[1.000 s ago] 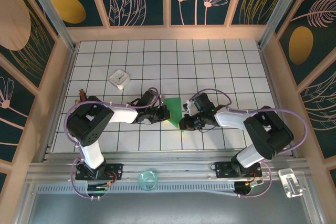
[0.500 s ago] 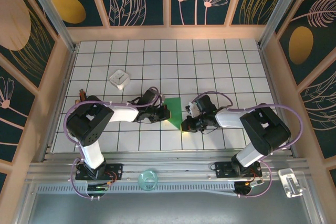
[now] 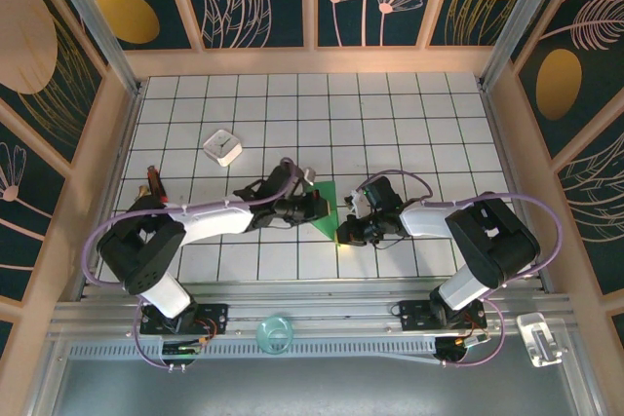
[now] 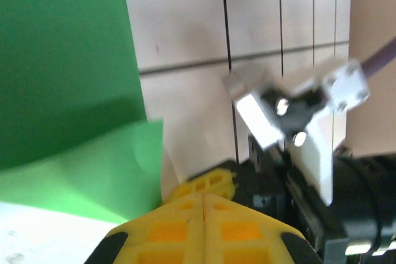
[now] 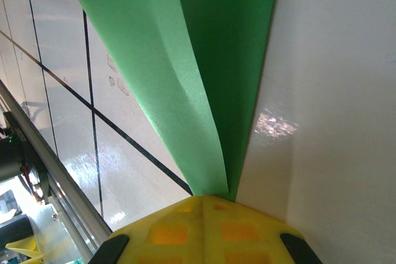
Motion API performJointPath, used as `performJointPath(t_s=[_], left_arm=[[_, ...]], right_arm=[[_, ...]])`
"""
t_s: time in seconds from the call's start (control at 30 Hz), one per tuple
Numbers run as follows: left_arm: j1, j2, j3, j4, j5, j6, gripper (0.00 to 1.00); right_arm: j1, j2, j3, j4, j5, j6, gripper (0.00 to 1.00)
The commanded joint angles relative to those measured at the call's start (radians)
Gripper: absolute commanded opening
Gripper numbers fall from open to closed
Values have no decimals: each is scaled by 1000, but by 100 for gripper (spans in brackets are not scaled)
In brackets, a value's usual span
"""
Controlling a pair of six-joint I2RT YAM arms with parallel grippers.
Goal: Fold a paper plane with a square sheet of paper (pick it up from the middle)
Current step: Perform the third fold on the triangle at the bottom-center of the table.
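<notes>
The square sheet of paper (image 3: 331, 209) is bright green and folded into a tapering wedge on the tiled table, between the two grippers. In the right wrist view the paper (image 5: 204, 60) rises as two layers that meet in a crease at my right gripper (image 5: 213, 197), which is shut on its narrow end. My right gripper (image 3: 342, 232) is at the paper's near right corner. My left gripper (image 3: 319, 208) lies over the paper's middle. In the left wrist view the left gripper (image 4: 203, 197) is shut, with the paper (image 4: 62, 60) to its left and nothing visible between its fingers.
A small white square box (image 3: 223, 147) sits on the tiles at the back left. A teal round object (image 3: 275, 331) rests on the front rail between the arm bases. The right arm's wrist (image 4: 309, 128) is close ahead of the left gripper. Wooden walls (image 3: 312, 60) surround the table.
The left arm has stretched to the right, lifting its shut gripper above the paper's middle. The right gripper has stayed shut on the paper and has shifted only slightly.
</notes>
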Motion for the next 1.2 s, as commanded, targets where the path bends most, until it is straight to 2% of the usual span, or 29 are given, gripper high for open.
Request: performJointPath(t_s=[0.0,0.3,0.77,1.17], left_arm=[[-16,48,-32,47,24,-82,0],[-30,138,-50,134,52,-138,0],[-28,199,-25,86,36,-111,0],[32,188,-42,56,11,-75,0]], right_arm=[[-12,48,-47,-97,129,-14,0],[-13,51,-41,-102,133,-18,0],[-13,68,-31,-148,161,-8,0],[2,98,-25,-248,253,18,0]])
